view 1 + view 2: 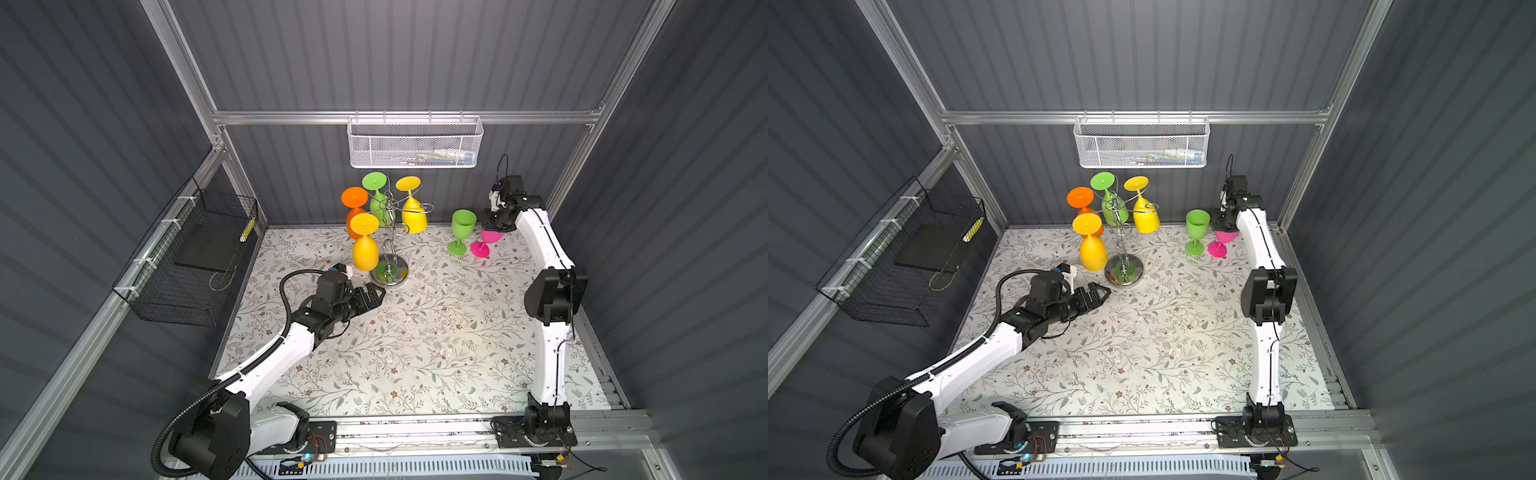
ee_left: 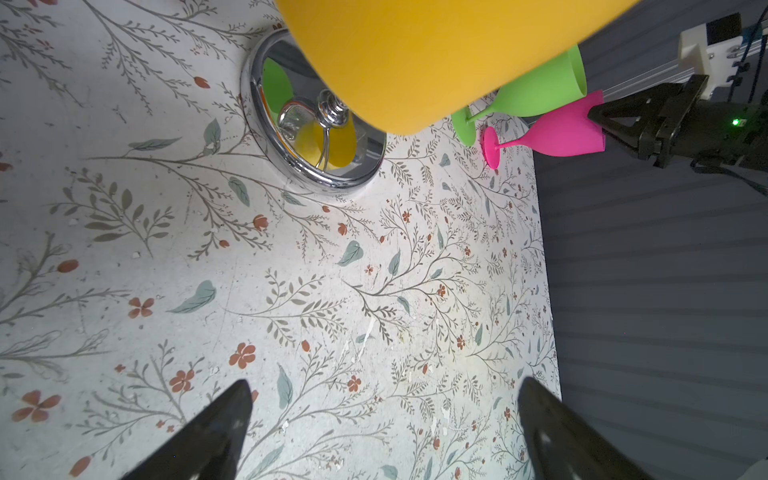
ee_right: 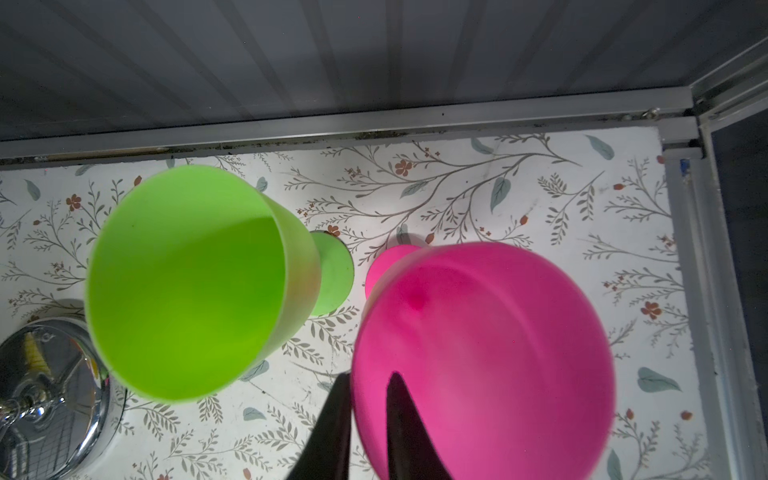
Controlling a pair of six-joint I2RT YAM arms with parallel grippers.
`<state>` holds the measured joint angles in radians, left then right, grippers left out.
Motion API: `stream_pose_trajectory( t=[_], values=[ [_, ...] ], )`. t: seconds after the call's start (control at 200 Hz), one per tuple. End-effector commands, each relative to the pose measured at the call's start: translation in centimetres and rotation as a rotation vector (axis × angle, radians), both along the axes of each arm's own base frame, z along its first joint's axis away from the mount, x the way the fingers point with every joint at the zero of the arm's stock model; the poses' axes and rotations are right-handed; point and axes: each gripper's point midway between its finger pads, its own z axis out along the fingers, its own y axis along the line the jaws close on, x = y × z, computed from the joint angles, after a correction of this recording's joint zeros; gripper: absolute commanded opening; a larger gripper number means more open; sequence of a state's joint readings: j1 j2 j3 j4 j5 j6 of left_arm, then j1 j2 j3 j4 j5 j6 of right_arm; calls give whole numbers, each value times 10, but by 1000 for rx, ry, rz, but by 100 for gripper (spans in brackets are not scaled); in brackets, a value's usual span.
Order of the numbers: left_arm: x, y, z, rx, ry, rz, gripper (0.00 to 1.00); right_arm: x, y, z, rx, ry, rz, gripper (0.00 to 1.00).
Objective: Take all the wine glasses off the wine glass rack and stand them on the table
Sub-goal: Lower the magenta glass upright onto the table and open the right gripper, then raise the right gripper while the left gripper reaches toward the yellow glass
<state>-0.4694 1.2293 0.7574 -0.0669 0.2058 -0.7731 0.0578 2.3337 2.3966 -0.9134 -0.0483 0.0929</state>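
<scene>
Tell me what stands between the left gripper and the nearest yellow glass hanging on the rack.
Nothing visible. The open left gripper faces the yellow glass across bare table; the rack's base sits beside that path, not across it.

**Left arm** (image 1: pixel 266 365): white moulded links, black joint housings, and a ribbed black conduit (image 1: pixel 299 273) looped alongside. A white camera bracket (image 1: pixel 347 271) sits at the wrist.
**Left hand** (image 1: pixel 380 292): black, with two tapering, pointed fingers (image 2: pixel 224 428).
**Right arm** (image 1: pixel 540 241): the same white links and black joints, with a thin black cable (image 1: pixel 1264 239) running along the shell.
**Right hand** (image 1: pixel 494 224): black, with slim dark fingers (image 3: pixel 405 424) and a small green light (image 2: pixel 735 121) on its body.
**Base plates** (image 1: pixel 505 436): black, flat, with screws.
**Circuit board** (image 1: pixel 307 457): small, by the left base, with red and black wires and a blue light.
</scene>
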Motion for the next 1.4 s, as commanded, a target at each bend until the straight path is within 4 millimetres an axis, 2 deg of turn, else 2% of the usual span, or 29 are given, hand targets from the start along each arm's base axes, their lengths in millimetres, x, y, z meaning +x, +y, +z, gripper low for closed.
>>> stream_pose_trajectory(
  t=[0.0, 0.22, 0.55, 0.77, 0.865, 1.136, 1.271, 1.316, 1.341, 1.396],
  values=[
    [5, 0, 14, -2, -36, -2, 100, 4, 3, -4, -16, 3, 5, 20],
    [4, 2, 19, -2, -43, 4, 100, 2, 6, 13, -30, -26, 13, 33],
    [-5, 11, 29, -5, -20, 44, 100, -18, 4, 60, -49, -95, 2, 50],
    [-14, 29, 45, 31, 3, 116, 100, -54, 12, 92, -52, -166, 16, 61],
    [-16, 34, 55, 42, -5, 133, 100, -74, 17, 98, -58, -196, 19, 65],
    [-13, 40, 77, 60, -7, 172, 100, -128, 29, 101, -33, -306, 12, 70],
    [-9, 41, 85, 45, 0, 199, 100, -143, 44, 105, -50, -374, 14, 71],
    [-7, 41, 89, 35, 0, 212, 99, -149, 49, 100, -29, -377, 21, 71],
    [-7, 42, 91, 31, 0, 221, 99, -148, 54, 105, -6, -410, 28, 71],
    [-6, 43, 97, 13, -3, 244, 99, -153, 60, 100, 20, -424, 37, 71]
  ],
)
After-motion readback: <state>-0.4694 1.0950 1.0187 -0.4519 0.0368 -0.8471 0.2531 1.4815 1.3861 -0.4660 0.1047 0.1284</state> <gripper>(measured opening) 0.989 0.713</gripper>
